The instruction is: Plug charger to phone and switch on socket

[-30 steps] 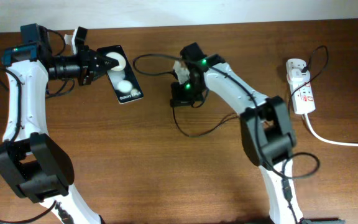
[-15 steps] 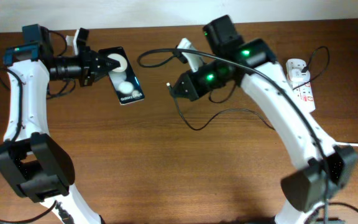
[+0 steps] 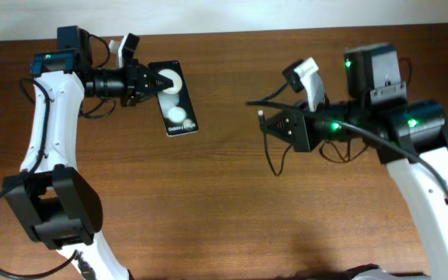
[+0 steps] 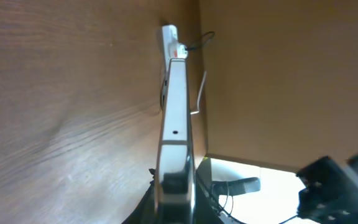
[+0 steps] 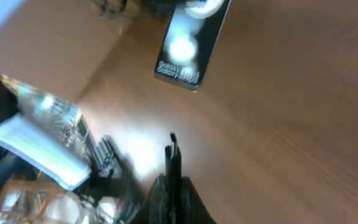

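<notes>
Gripping the phone (image 4: 174, 118), left fingers (image 3: 140, 81) face the socket (image 4: 169, 38), seen only from their wrist; right fingers (image 3: 282, 124) pinch the charger (image 5: 174, 152).

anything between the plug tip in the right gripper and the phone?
No. Only bare table lies between the charger tip and the phone. The overhead and right wrist views both show it.

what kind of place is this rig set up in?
Probably an indoor lab or office bench, though little of the room shows. The clues are a wooden table against a pale wall, with a phone and charger as props.
</notes>
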You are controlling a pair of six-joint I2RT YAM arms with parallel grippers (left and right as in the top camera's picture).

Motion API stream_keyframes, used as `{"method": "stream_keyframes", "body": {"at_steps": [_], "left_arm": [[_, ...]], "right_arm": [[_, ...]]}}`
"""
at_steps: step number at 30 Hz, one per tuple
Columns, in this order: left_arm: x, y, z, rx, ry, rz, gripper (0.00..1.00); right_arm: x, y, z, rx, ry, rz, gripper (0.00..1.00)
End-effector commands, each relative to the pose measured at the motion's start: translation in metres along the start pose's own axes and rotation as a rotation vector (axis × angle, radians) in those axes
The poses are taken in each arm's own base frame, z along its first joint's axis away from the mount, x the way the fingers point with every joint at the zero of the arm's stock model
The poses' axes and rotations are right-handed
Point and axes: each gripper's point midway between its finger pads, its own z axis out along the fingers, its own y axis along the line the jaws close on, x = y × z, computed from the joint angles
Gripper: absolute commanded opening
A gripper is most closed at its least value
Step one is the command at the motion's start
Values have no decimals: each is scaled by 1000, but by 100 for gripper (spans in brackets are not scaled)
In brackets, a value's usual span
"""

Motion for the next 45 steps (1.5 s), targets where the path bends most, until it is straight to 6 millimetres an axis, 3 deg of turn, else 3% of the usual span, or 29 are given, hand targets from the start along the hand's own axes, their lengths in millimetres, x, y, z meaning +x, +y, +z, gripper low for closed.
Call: {"method": "stream_keyframes", "body": {"at_steps": [1,5,10,14,21,23,31,45], "left_arm": [[5,-32,1,124,7,86,0],[9,-55,6,237,19,178,0],[7,-81,2,387,13,251,0],[6,-82,1,394,11,262,0],[6,-82,1,394,11,261,0],[6,-82,1,394,11,261,0],[6,-82,1,392,10,265,0],[9,-83,9,383,28,269,0]], "right_arm": [[21,-1,2,-19,-22,102,4],[43,-1,19,-134,6,142,4],[46,-18,37,-149,-18,213,4],[41,-15,58,-246,0,182,4],[41,4,127,-357,79,167,4],[40,6,135,-373,81,167,4],[35,18,132,-451,73,131,4],[28,21,131,-460,51,124,4]]}}
